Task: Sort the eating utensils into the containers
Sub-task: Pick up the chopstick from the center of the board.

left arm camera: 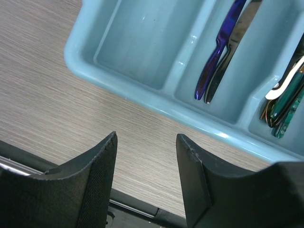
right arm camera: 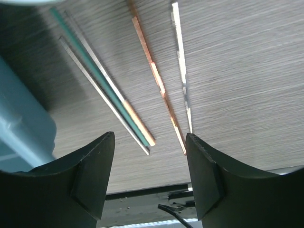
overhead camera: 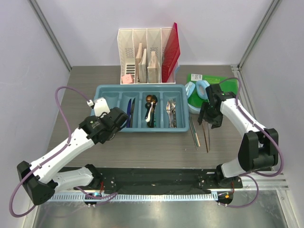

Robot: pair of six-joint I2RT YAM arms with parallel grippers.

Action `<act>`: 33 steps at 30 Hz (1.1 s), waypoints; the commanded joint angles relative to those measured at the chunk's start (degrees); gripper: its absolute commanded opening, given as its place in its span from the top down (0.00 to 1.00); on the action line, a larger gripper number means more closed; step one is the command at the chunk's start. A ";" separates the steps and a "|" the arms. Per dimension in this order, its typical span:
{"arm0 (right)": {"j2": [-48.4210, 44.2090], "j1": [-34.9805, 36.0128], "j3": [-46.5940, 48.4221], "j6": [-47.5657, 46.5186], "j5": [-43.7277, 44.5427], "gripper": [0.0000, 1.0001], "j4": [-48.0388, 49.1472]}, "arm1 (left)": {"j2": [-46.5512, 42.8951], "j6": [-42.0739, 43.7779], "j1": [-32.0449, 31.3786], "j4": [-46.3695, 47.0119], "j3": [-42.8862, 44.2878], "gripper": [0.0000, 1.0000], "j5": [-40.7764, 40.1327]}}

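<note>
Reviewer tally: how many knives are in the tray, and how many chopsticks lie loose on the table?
Knives in the tray: 2
Chopsticks on the table: 4
Total: 6

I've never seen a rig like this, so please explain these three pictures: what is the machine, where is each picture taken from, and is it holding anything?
The machine is two robot arms, a left arm and a right arm, bolted at the near edge of a table. One picture looks down from above and behind them. The other two come from a camera on each wrist, so the dark shapes at the bottom are that arm's own fingers. On the table sits a light blue tray with knives, spoons and forks in separate compartments; its leftmost compartment is empty. Loose chopsticks lie to its right. The left tool hovers open near the tray's corner, the right tool open above the chopsticks. Neither holds anything.
</note>
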 commanded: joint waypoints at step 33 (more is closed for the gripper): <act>-0.94 -8.33 -10.04 4.28 -2.86 0.33 6.70 | -1.77 0.84 0.11 1.29 -1.47 0.46 -1.00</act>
